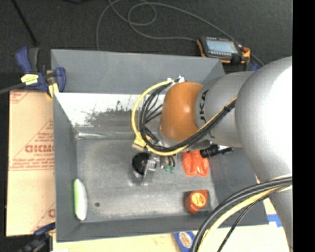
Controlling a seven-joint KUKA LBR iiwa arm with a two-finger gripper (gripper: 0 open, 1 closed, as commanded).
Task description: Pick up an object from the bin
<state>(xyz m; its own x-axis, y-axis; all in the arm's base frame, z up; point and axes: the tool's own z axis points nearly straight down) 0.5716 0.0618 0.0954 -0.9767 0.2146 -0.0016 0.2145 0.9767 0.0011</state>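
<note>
- The gripper hangs low over the grey floor of the bin, a little right of its middle, with its dark and silver end close to the metal.
- Whether it is released or clenched cannot be told from this angle (the wrist hides most of it from above), and nothing can be made out in its grasp.
- Above it sit the arm's orange cover and a bundle of yellow and black cables looping round the wrist.
- Nearest the gripper, just to its right, lies a small green bit, and beside that an orange-red lobed piece, partly under the arm.
- Nearer the front wall, to the right, stands a round orange thing with a yellow label on top.
- Well apart, in the front left corner, lies a pale stick, white with a green edge, along the left wall.
- The bin's far sloping wall is scuffed white with dark scratches.
- Beyond the bin's far rim, a thin cord loops over the dark floor, near a handheld unit with orange edges.
</note>
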